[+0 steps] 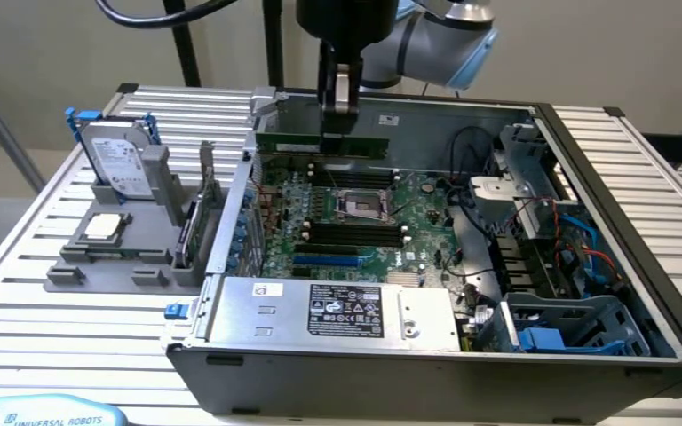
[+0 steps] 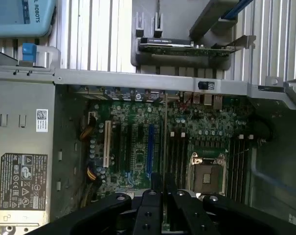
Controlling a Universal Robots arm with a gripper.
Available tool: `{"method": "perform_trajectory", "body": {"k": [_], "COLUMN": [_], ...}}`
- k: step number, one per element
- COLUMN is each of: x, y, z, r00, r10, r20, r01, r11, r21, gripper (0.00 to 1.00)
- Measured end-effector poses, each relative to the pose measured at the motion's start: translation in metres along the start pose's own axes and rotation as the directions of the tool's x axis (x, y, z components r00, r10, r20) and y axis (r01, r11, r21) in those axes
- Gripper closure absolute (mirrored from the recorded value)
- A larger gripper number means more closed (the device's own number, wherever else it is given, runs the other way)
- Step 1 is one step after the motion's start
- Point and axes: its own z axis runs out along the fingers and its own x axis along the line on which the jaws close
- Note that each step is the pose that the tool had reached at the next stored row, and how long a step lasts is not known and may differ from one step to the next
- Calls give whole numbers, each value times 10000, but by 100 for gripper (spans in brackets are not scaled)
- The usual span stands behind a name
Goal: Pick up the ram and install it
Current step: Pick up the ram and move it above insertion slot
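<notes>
Open computer case [image 1: 436, 377] lies on its side on a slatted table [image 1: 33, 311]; all places are given from the case.

- Nearest, along the case's near wall: silver power supply [image 1: 329, 311], label up. At the case's near corner on the exterior view's right is a blue drive cage [image 1: 572, 328].
- Mid-case: green motherboard [image 1: 418, 217] lies flat on the case floor. An open CPU socket [image 1: 361, 206] sits about at its centre, with black memory slots [image 1: 347, 235] on the socket's near side. The slots look unfilled.
- Outside the case, on the exterior view's left: a grey fixture [image 1: 81, 266] carries a processor chip [image 1: 103, 226], an upright hard drive [image 1: 120, 158] and an expansion card [image 1: 207, 209] standing on edge just beside the case wall.
- Far end of the case: the gripper [image 1: 344, 124] hangs from the robot arm [image 1: 436, 40], its fingers narrowed onto the ram [image 1: 294, 142]. It grips the ram near the middle of its upper edge.
- The ram is level and long side across, raised clear of the motherboard, close to the case's far wall — not seated in any slot.

Wrist view, looking down into the case: the ram [image 2: 165, 137] shows edge-on as a thin line running out from the gripper [image 2: 163, 193], parallel with the slots beside the socket [image 2: 207, 172].
</notes>
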Motion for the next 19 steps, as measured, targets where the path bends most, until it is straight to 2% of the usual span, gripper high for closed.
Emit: {"method": "perform_trajectory", "body": {"k": [5,12,15,19], "x": [-155,-356,-397,-400], "y": [-162,-315,-358,-406], "z": [83,196,243,305], "r00": [10000,10000,10000,9998], "r10": [0,0,14,200], "r20": [-10,-14,-14,-5], "r01": [0,0,-14,-200], "r11": [10000,10000,10000,9998], "r21": [0,1,1,16], "gripper": [86,86,86,86]}}
